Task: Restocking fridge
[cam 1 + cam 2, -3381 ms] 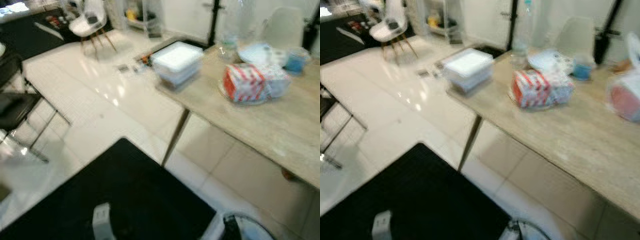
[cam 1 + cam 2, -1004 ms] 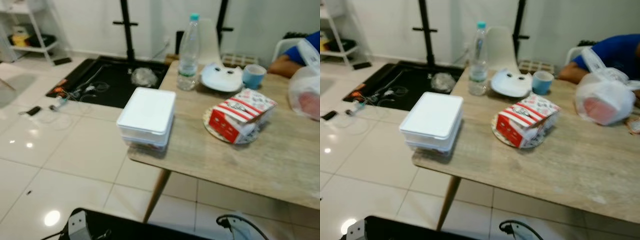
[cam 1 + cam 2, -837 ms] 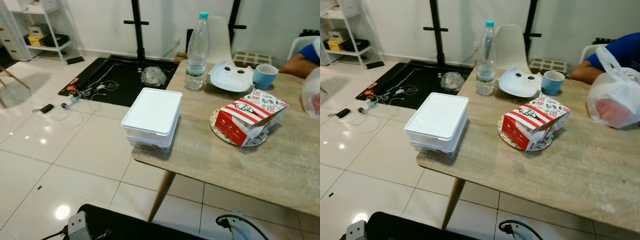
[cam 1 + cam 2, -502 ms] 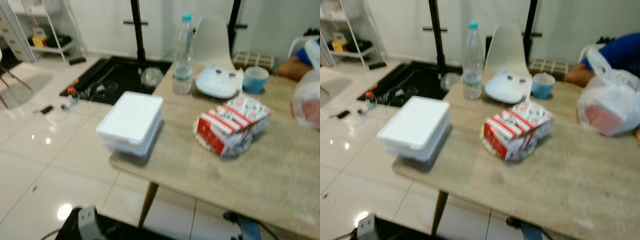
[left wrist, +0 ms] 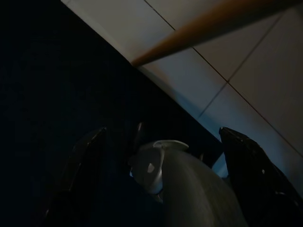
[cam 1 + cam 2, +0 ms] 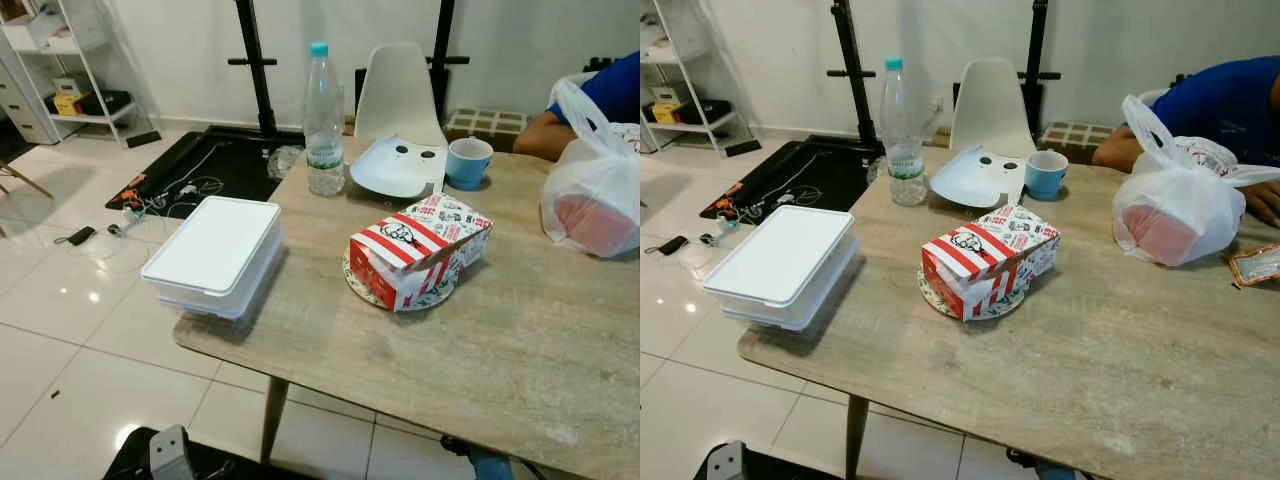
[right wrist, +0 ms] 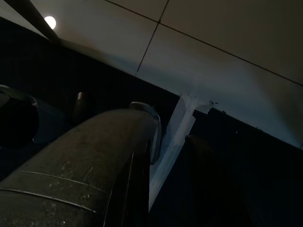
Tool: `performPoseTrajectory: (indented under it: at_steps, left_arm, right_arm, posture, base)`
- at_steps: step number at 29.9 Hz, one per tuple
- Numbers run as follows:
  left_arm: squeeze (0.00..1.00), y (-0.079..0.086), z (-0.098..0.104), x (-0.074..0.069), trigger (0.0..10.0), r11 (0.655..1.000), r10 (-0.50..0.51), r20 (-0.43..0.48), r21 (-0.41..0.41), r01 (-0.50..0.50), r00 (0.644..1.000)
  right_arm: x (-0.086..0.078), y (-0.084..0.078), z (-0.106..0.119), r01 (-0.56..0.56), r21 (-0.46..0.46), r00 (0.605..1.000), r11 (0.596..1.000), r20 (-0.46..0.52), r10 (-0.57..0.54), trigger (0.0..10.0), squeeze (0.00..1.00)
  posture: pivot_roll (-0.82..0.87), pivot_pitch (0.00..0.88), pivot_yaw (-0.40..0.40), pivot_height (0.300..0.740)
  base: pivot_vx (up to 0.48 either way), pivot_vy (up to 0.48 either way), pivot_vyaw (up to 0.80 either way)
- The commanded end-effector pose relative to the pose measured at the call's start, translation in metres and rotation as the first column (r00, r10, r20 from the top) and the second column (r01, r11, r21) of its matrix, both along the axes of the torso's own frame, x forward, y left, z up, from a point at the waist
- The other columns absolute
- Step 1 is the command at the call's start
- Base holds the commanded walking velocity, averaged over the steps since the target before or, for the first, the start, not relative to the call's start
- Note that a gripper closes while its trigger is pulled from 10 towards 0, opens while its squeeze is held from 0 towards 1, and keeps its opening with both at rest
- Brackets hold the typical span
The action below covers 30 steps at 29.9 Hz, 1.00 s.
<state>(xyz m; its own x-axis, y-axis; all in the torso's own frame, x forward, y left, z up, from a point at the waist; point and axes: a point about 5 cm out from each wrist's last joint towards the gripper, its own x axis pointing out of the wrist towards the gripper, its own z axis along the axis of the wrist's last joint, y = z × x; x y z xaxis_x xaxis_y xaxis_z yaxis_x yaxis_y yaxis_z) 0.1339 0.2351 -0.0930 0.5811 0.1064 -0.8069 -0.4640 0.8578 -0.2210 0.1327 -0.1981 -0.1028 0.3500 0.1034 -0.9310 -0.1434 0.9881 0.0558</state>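
Since the earlier frames the head camera has swung from the floor and table corner to face the wooden table [image 6: 520, 330] squarely; the items on it keep their arrangement, so the shift is the camera's, not theirs.

Left gripper [image 5: 161, 189]: hanging low beside the robot's leg in deep shade, its two black fingers [image 5: 87, 165] set wide apart with nothing between them. Right gripper [image 7: 165, 170]: likewise hanging idle over dark matting and pale tile; its fingers are too dark to judge, so whether it is spread or closed cannot be told. Neither is near the goods.

Task goods, all on the table: a white lidded container [image 6: 213, 255] at the near left corner, close to the edge; a water bottle [image 6: 323, 120] upright behind it; a red-and-white striped food box [image 6: 420, 250] resting on a round plate [image 6: 362, 287] at centre; a white plastic bag [image 6: 1175, 205] with something red inside, further right. A blue cup [image 6: 467, 162] and a white curved panel [image 6: 395, 170] stand near the far edge.

Judged step: approach and selection, no pick begun. The next move calls for closing on the table and raising an arm, probably to the container.

Room: glossy white floor tiles, a black mat [image 6: 215, 165] with cables, a white chair [image 6: 400, 95], shelving at left. A person's arm in a blue sleeve [image 6: 1230, 105] rests on the table's far right.
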Motion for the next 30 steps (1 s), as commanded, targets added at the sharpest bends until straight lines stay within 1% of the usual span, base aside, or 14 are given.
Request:
performPoseTrajectory:
  at_steps: [1, 6, 10, 11, 14, 15, 16, 17, 20, 21, 22, 27, 29, 30]
  left_arm:
    - [0.00, 0.013, 0.003, -0.002, 10.0, 0.998, 0.056, 0.010, 0.028, -0.056, 0.998]
    - [0.00, 0.045, 0.015, 0.000, 10.0, 0.958, 0.273, 0.100, 0.062, -0.280, 0.957]
    - [0.00, 0.085, 0.034, 0.002, 10.0, 0.865, 0.477, 0.224, 0.052, -0.499, 0.850]
    - [0.00, 0.085, 0.034, 0.002, 10.0, 0.865, 0.477, 0.224, 0.052, -0.499, 0.850]
    - [0.00, 0.129, 0.064, 0.008, 10.0, 0.772, 0.578, 0.382, 0.033, -0.635, 0.721]
    - [0.00, 0.129, 0.064, 0.008, 10.0, 0.772, 0.578, 0.382, 0.033, -0.635, 0.721]
    - [0.00, 0.154, 0.090, 0.019, 10.0, 0.735, 0.592, 0.507, -0.022, -0.677, 0.626]
    - [0.00, 0.162, 0.102, 0.026, 10.0, 0.733, 0.586, 0.563, -0.062, -0.678, 0.582]
    - [0.00, 0.176, 0.132, 0.046, 10.0, 0.759, 0.536, 0.693, -0.144, -0.635, 0.483]
    - [0.00, 0.176, 0.132, 0.046, 10.0, 0.759, 0.536, 0.693, -0.144, -0.635, 0.483]
    - [0.00, 0.181, 0.150, 0.059, 10.0, 0.792, 0.495, 0.761, -0.196, -0.578, 0.419]
    - [0.00, 0.178, 0.175, 0.083, 10.0, 0.879, 0.385, 0.850, -0.220, -0.422, 0.360]
    - [0.00, 0.163, 0.194, 0.107, 10.0, 0.955, 0.269, 0.913, -0.212, -0.208, 0.307]
    - [0.00, 0.163, 0.194, 0.107, 10.0, 0.955, 0.269, 0.913, -0.212, -0.208, 0.307]
  right_arm:
    - [0.002, 0.003, 0.000, -0.003, 0.010, 1.000, 1.000, 0.008, 0.003, 10.0, 0.00]
    - [0.001, 0.004, 0.000, -0.005, 0.011, 1.000, 1.000, 0.003, 0.005, 10.0, 0.00]
    - [-0.001, 0.003, -0.001, -0.010, 0.011, 1.000, 1.000, -0.008, 0.010, 10.0, 0.00]
    - [-0.001, 0.003, -0.001, -0.010, 0.011, 1.000, 1.000, -0.008, 0.010, 10.0, 0.00]
    - [-0.003, 0.003, -0.001, -0.013, 0.011, 1.000, 1.000, -0.018, 0.013, 10.0, 0.00]
    - [-0.003, 0.003, -0.001, -0.013, 0.011, 1.000, 1.000, -0.018, 0.013, 10.0, 0.00]
    - [-0.004, 0.003, -0.002, -0.012, 0.012, 1.000, 1.000, -0.018, 0.012, 10.0, 0.00]
    - [-0.004, 0.003, -0.002, -0.011, 0.013, 1.000, 1.000, -0.018, 0.011, 10.0, 0.00]
    - [-0.005, 0.003, -0.002, -0.010, 0.014, 1.000, 1.000, -0.019, 0.011, 10.0, 0.00]
    - [-0.005, 0.003, -0.002, -0.010, 0.014, 1.000, 1.000, -0.019, 0.011, 10.0, 0.00]
    - [-0.005, 0.004, -0.002, -0.012, 0.016, 1.000, 1.000, -0.021, 0.012, 10.0, 0.00]
    - [-0.006, 0.004, -0.002, -0.013, 0.018, 1.000, 1.000, -0.022, 0.013, 10.0, 0.00]
    - [-0.006, 0.004, -0.002, -0.015, 0.016, 1.000, 1.000, -0.025, 0.015, 10.0, 0.00]
    - [-0.006, 0.004, -0.002, -0.015, 0.016, 1.000, 1.000, -0.025, 0.015, 10.0, 0.00]
  posture:
    - [-0.04, 0.000, 0.030, 0.740]
    - [-0.05, 0.000, 0.030, 0.740]
    - [-0.05, 0.000, 0.030, 0.740]
    - [-0.05, 0.000, 0.030, 0.740]
    - [-0.05, 0.000, 0.029, 0.740]
    - [-0.05, 0.000, 0.029, 0.740]
    - [-0.05, 0.000, 0.032, 0.740]
    - [-0.05, 0.000, 0.034, 0.740]
    - [-0.05, 0.000, 0.034, 0.740]
    - [-0.05, 0.000, 0.034, 0.740]
    - [-0.05, 0.000, 0.036, 0.740]
    - [-0.05, 0.000, 0.035, 0.740]
    - [-0.05, 0.000, 0.034, 0.740]
    - [-0.05, 0.000, 0.034, 0.740]
  base:
    - [0.000, 0.000, 0.00]
    - [0.000, 0.000, 0.00]
    - [0.000, 0.000, 0.00]
    - [0.000, 0.000, 0.00]
    - [0.000, 0.000, 0.00]
    - [0.000, 0.000, 0.00]
    - [0.000, 0.000, 0.00]
    - [0.000, 0.000, 0.00]
    - [0.000, 0.000, 0.00]
    - [0.000, 0.000, 0.00]
    - [0.000, 0.000, 0.00]
    - [0.000, 0.000, 0.00]
    - [0.000, 0.000, 0.00]
    - [0.000, 0.000, 0.00]
